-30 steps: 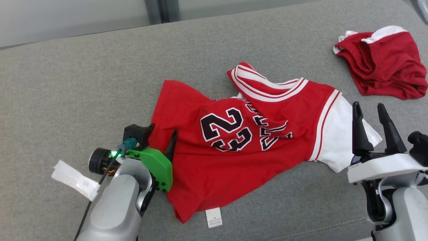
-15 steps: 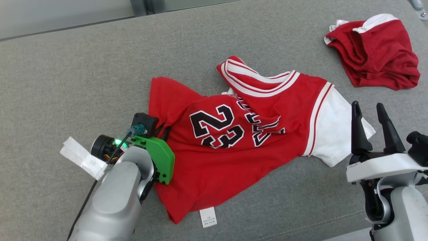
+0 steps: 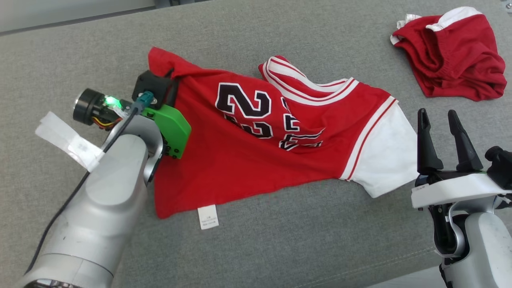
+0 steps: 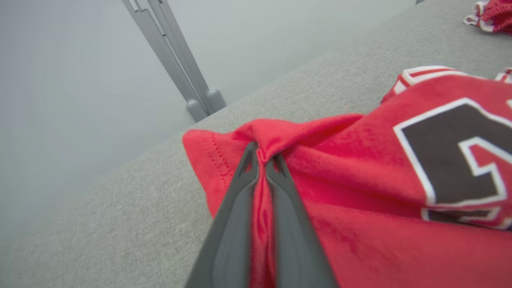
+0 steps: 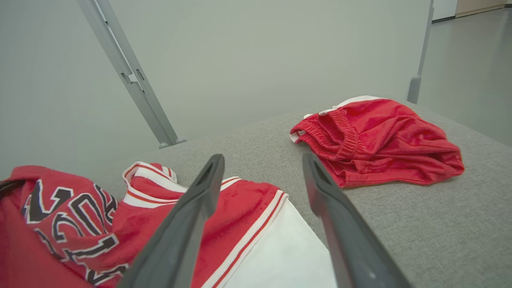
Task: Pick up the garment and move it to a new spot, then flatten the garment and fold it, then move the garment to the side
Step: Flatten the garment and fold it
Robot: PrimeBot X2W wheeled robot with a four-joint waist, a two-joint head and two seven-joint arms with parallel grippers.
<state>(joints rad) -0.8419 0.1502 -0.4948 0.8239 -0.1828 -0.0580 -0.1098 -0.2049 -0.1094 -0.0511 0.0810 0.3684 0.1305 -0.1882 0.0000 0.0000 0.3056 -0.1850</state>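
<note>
- Your grey padded surface point(image 3: 280, 248) carries everything in front of you.
- The red jersey point(image 3: 240, 168) lies spread across its middle, number side up, with its white sleeve towards your right arm.
- The red shorts point(image 3: 452, 52) sit crumpled at the far right, apart from the jersey.
- Your left gripper point(image 4: 262, 158) is pinched tight on the jersey's far-left corner, with cloth bunched between its fingers.
- Your right gripper point(image 3: 438, 118) has its fingers spread and holds nothing, just beside the white sleeve.
- A white label point(image 3: 208, 217) sticks out at the jersey's near edge.
</note>
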